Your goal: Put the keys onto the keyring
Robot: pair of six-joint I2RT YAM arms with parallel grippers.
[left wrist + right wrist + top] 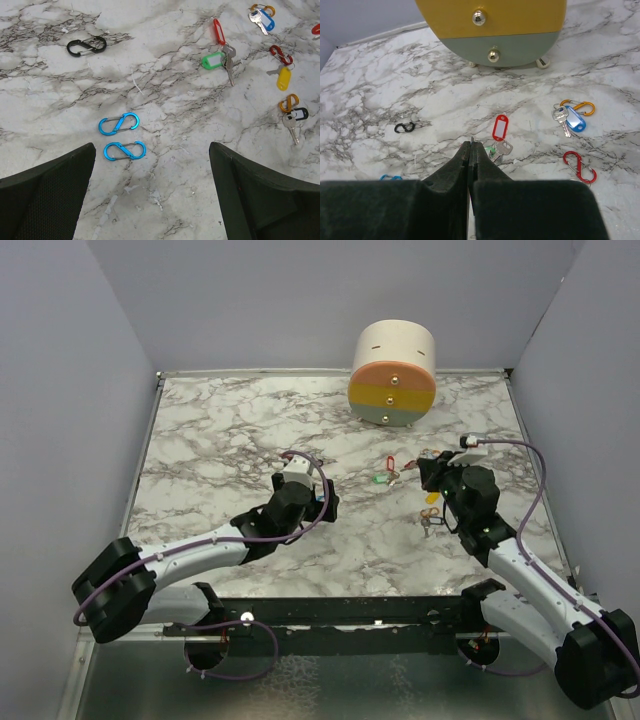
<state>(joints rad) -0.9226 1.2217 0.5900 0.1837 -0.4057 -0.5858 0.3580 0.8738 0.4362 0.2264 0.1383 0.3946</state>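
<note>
The right gripper (471, 147) had its matte black fingers pressed flat together, near a silver key (504, 148) that carried a green and a red plastic tag. The left gripper (152, 150) stood wide apart over two glossy blue S-shaped clips (118, 124). A blue-tagged key (261, 20), a yellow-tagged key (283, 78) and a black-tagged key (291, 125) lay scattered on the veined marble-look table (45, 100). Behind stood a rounded drawer box (530, 20) with shiny ball knobs.
</note>
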